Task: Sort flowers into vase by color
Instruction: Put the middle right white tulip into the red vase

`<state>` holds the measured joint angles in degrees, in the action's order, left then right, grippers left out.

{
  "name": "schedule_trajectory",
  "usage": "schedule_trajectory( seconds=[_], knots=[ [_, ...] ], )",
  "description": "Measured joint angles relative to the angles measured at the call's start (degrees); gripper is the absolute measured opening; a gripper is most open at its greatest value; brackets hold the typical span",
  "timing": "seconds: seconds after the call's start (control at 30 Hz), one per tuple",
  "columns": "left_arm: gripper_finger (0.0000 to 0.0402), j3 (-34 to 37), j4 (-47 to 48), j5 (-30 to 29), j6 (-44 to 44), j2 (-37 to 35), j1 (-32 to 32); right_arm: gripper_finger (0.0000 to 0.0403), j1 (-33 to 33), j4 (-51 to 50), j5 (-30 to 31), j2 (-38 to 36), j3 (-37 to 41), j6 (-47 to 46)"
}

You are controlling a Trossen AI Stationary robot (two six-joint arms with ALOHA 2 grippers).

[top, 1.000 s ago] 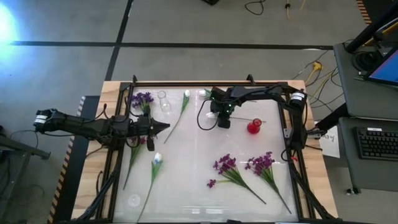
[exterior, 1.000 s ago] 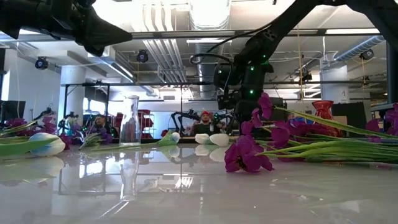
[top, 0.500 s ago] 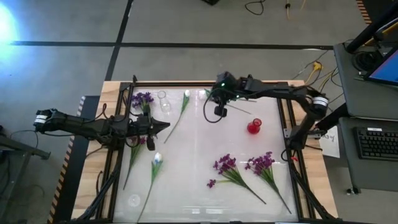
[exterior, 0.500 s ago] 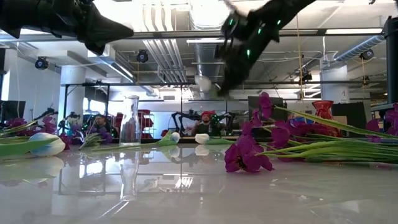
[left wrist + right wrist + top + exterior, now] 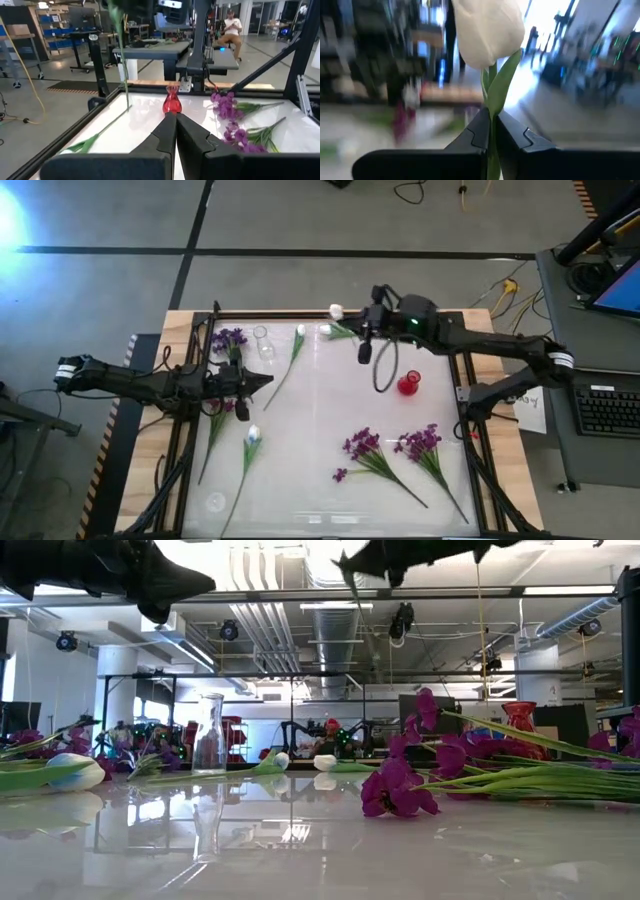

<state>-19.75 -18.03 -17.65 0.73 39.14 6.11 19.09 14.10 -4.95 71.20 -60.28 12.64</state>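
The sorting looks to be at an early stage: neither the small red glass vase (image 5: 407,385) right of centre nor the clear glass bottle vase (image 5: 262,340) at the far left appears to hold a flower yet. The right gripper (image 5: 362,332), raised above the far edge of the glossy white table (image 5: 310,440), is clamped on the thin green stem of a white tulip-like bud (image 5: 336,310), and the right wrist view shows that bud (image 5: 487,31) standing upright just above the pinched fingers (image 5: 479,131). The left gripper (image 5: 262,383) hovers over the left side of the table with its fingers pressed together and nothing between them. Left to sort, as far as can be seen: a white bud on a long stem (image 5: 299,332) just right of the clear vase, another white bud (image 5: 252,436) at the near left, a third lying at the far edge, a bushy purple blossom cluster (image 5: 229,338) in the far left corner, a purple flower under the left gripper, and two purple sprays with green leaves (image 5: 362,446) (image 5: 421,440) at the near right. So one stem is lifted and none placed.
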Motion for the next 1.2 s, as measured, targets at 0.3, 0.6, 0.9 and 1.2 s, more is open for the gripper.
schedule_trajectory(
  seconds=[0.3, 0.6, 0.9, 1.2],
  knots=[
    [0.0000, -3.2, 0.7, 0.0, 0.3, -0.1, 0.0, 0.0013, -1.3, 31.0, 5.0, -1.0, 14.1, -6.2],
    [0.0000, -6.2, 7.2, 0.0, 0.0, -0.1, 0.0, 0.0013, -1.3, 29.4, 8.2, -3.5, 14.2, -18.2],
    [0.0000, -6.1, 8.7, 0.0, -0.8, 0.2, 0.0, 0.0013, -3.4, -6.0, 17.6, -22.5, 11.1, -21.1],
    [0.0000, -6.0, 6.9, -2.3, -0.8, 2.2, 0.0, 0.0013, -8.7, -18.0, 29.9, -34.9, 11.3, -20.7]
  ],
)
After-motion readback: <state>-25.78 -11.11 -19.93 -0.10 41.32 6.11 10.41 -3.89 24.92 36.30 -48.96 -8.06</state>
